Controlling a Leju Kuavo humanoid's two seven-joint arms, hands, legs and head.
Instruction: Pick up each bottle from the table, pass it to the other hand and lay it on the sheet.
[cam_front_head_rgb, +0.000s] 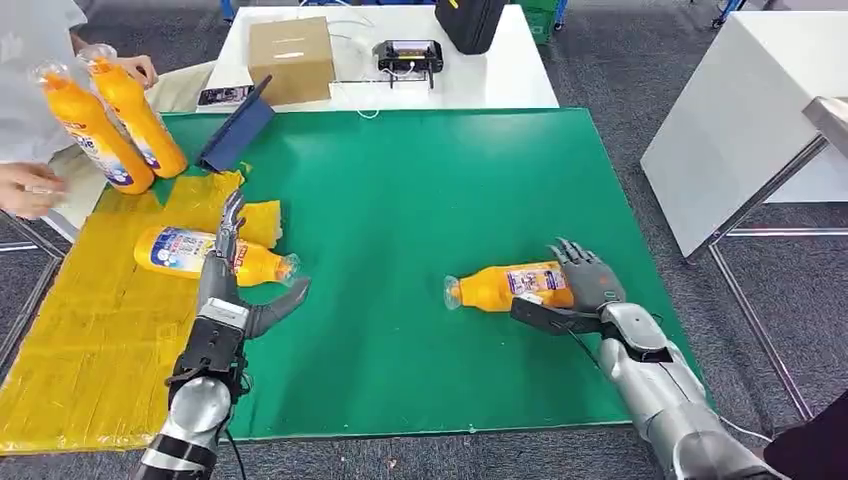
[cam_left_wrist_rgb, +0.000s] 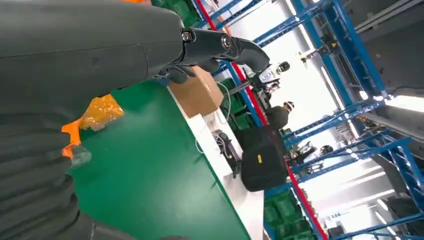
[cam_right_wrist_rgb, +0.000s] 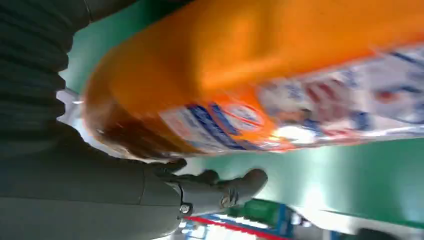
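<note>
Right robot hand (cam_front_head_rgb: 585, 285) lies open against a bottle (cam_front_head_rgb: 505, 286) near the bench's (cam_front_head_rgb: 420, 200) right edge, set to grasp. Left robot hand (cam_front_head_rgb: 235, 270), open and empty, hovers over a bottle lying on the yellow sheet (cam_front_head_rgb: 80, 330).

The floor (cam_front_head_rgb: 620, 70) is covered in dark grey carpet. A white table (cam_front_head_rgb: 490, 75) stands at the far end of the green work surface (cam_front_head_rgb: 430, 230); it carries a brown cardboard box (cam_front_head_rgb: 291, 58), a small black device with cables (cam_front_head_rgb: 409, 56) and a black bag (cam_front_head_rgb: 470, 22). A second white table (cam_front_head_rgb: 740, 120) with a metal frame stands to the right, well apart. Blue steel racking (cam_left_wrist_rgb: 345, 80) with red rails rises behind the tables, with green crates (cam_left_wrist_rgb: 280, 212) stored low in it. Bright overhead strip lighting (cam_left_wrist_rgb: 405, 102) illuminates the hall. A person (cam_left_wrist_rgb: 278, 116) stands far back among the racks.
</note>
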